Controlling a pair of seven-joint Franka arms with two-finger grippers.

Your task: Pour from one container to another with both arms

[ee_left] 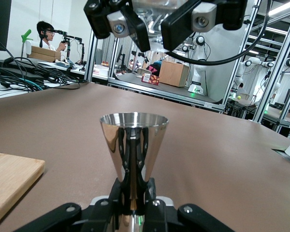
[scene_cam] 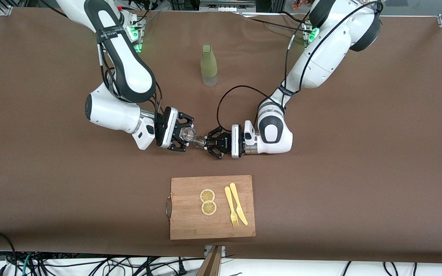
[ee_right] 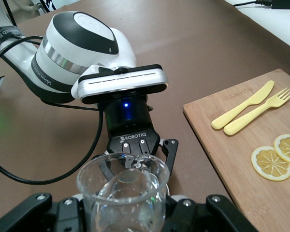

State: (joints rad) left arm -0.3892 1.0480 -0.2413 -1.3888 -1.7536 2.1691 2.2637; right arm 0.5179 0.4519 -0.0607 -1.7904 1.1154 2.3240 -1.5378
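My left gripper [scene_cam: 205, 142] is shut on the silvery jigger [scene_cam: 199, 142] at its narrow waist. It holds the jigger low over the middle of the table. In the left wrist view the jigger [ee_left: 134, 140] sticks out from the left gripper [ee_left: 134, 186], its wide mouth pointing up. My right gripper [scene_cam: 187, 135] is shut on the small clear glass cup [scene_cam: 187, 134], above the jigger, mouth toward it. The right wrist view shows the cup [ee_right: 123, 193] in the right gripper [ee_right: 123, 210], facing the left gripper [ee_right: 135, 145]. I cannot tell whether cup and jigger touch.
An olive-green bottle [scene_cam: 208, 65] stands farther from the front camera than the grippers. A wooden cutting board [scene_cam: 190, 222] lies nearer, carrying two lemon slices [scene_cam: 208, 201], a yellow fork [scene_cam: 231, 206] and a yellow knife [scene_cam: 238, 203].
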